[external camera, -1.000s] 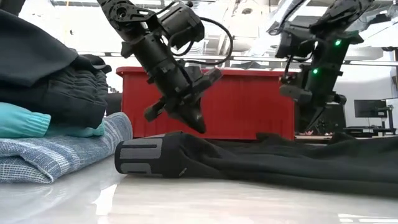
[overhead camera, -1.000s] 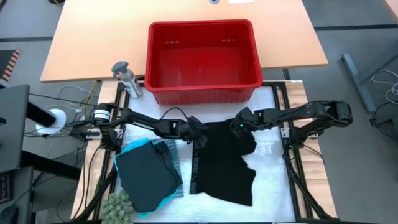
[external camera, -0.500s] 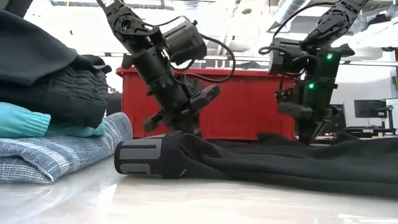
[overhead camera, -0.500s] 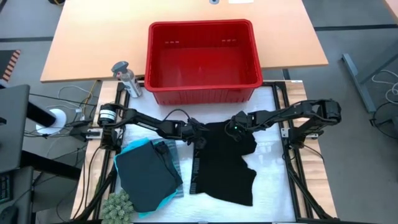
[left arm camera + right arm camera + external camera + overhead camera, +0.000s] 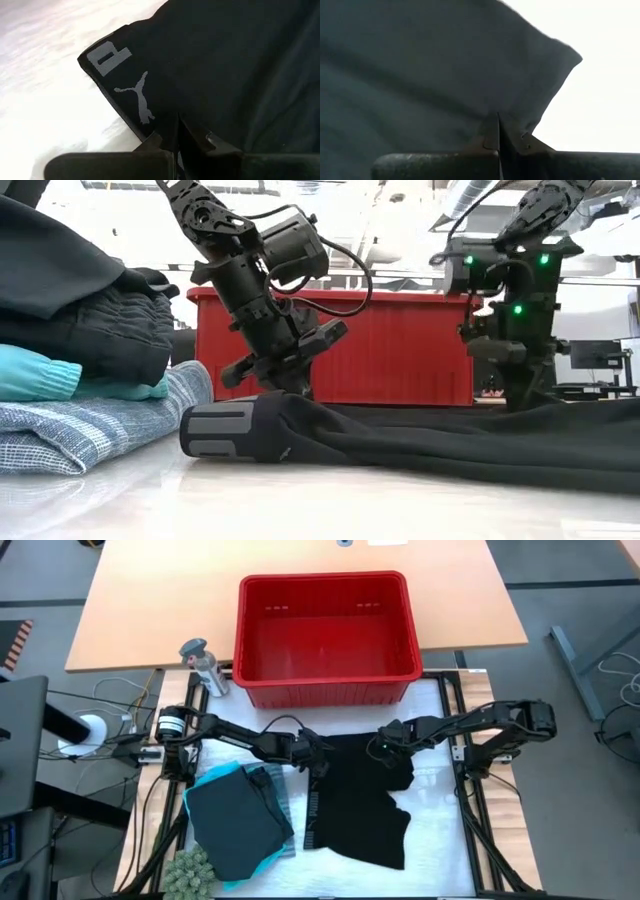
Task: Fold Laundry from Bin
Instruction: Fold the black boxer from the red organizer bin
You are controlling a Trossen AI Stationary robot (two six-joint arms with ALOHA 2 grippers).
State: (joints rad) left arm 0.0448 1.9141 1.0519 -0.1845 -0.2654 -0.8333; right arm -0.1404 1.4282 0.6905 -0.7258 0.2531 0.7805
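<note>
A black garment (image 5: 355, 805) with a grey logo waistband (image 5: 122, 80) lies spread on the white mat. My left gripper (image 5: 318, 756) is down at its far left corner and my right gripper (image 5: 383, 748) at its far right corner; both are shut on it. Left of it lies a stack of folded laundry (image 5: 240, 822): dark pieces on a turquoise one and a blue-grey striped one. The red bin (image 5: 325, 635) stands behind the mat, with nothing showing inside it. My left gripper pinches the black garment at the far end of its waistband (image 5: 162, 127), coming from above and slanting down. That end rests on the mat (image 5: 225, 430). My right gripper pinches the cloth beside a far corner (image 5: 520, 122), from above. The cloth there lies on the mat.
A small grey bottle (image 5: 203, 665) stands left of the bin. A green fuzzy plant (image 5: 190, 870) sits at the near left corner. White mat (image 5: 440, 820) lies bare right of the garment. Black frame rails (image 5: 470, 810) run along both sides of the mat.
Both grippers have come down from above the garment onto its far edge, the left at the waistband end and the right at the other corner. The garment has stayed flat on the mat.
</note>
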